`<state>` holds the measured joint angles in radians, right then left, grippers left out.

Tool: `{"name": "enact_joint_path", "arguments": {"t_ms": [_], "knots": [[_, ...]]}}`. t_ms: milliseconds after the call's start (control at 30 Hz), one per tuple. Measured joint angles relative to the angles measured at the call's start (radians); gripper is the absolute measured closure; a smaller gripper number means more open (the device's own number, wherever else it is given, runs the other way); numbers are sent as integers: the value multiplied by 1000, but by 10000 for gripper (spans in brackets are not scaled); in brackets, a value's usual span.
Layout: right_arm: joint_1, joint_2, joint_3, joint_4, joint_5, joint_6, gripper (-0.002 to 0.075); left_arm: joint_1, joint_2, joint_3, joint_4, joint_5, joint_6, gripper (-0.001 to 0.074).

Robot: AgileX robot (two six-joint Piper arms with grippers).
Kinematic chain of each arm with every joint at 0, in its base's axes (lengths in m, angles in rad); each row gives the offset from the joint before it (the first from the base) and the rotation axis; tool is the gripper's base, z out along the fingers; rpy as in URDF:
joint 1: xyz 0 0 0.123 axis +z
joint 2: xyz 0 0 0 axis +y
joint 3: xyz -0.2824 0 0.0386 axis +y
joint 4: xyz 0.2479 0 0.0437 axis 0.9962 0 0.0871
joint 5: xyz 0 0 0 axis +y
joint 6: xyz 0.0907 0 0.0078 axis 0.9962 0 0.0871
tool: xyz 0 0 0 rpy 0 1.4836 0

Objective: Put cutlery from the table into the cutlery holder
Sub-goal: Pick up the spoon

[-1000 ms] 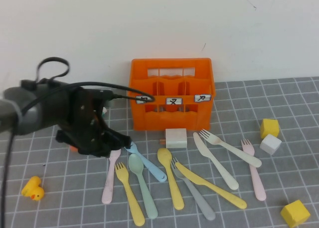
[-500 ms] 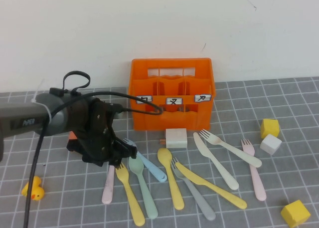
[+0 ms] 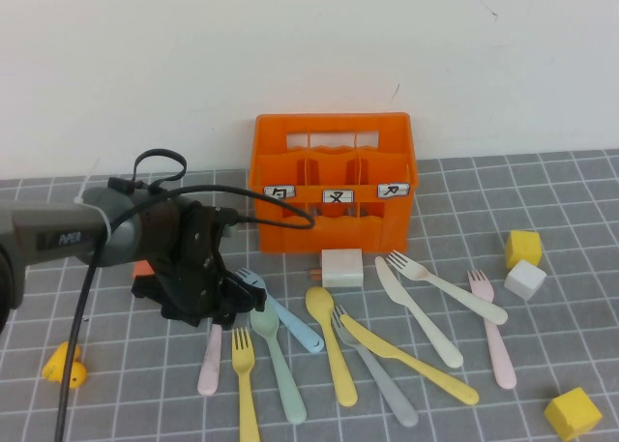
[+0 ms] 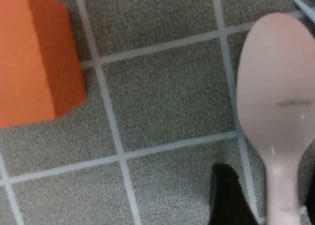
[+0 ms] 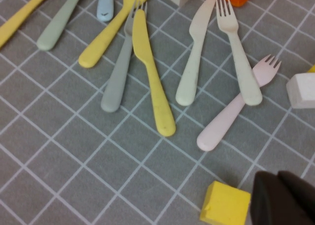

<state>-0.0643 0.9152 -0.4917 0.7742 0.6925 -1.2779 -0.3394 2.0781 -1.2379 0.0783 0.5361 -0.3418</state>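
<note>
Nearest the robot, the matte pastel plastic cutlery (image 3: pixel 338 350) lay fanned on the grey tiled table (image 3: pixel 542 186): a yellow fork (image 3: pixel 242 379), a mint green spoon (image 3: pixel 276 360), a yellow spoon (image 3: pixel 331 350), a grey fork (image 3: pixel 377 374) and a yellow knife (image 3: pixel 411 362), their handles reaching toward the table's front edge. To the right lay a cream knife (image 3: pixel 418 313), a cream fork (image 3: pixel 447 287) and a pink fork (image 3: pixel 493 331), with open tiles around them.

The left gripper (image 3: pixel 221 305) sat low over the table at the left end of the row, above the bowl of a pink spoon (image 4: pixel 278 112). In the left wrist view one dark fingertip (image 4: pixel 227 198) stood just beside the spoon's neck with grey tile between them, so the claw appeared released, astride the neck without pinching it. A blue fork (image 3: pixel 285 316) lay just beside it. An orange block (image 4: pixel 34 57) rested close by, mostly hidden behind the arm from above.

The right gripper (image 5: pixel 283 200) hung above the table's right side, cut off by the frame; it was shut and empty.

Farther back, the bright orange slotted cutlery holder (image 3: pixel 334 181) stood against the wall, apparently empty, though its walls hid the bottoms of the compartments.
</note>
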Motion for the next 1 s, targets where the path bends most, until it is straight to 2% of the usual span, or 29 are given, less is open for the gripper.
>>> {"name": "enact_joint_path", "arguments": {"t_ms": [167, 333, 733, 1000], "knots": [[0, 0, 0, 2, 0, 0, 729, -10, 2, -2, 27, 8, -32, 486], [0, 0, 0, 2, 0, 0, 729, -10, 2, -5, 38, 12, -34, 652], [0, 0, 0, 2, 0, -5, 729, -10, -12, -5, 77, 26, -34, 652], [0, 0, 0, 2, 0, -5, 729, -8, -160, 5, 106, 47, -34, 652]]}}
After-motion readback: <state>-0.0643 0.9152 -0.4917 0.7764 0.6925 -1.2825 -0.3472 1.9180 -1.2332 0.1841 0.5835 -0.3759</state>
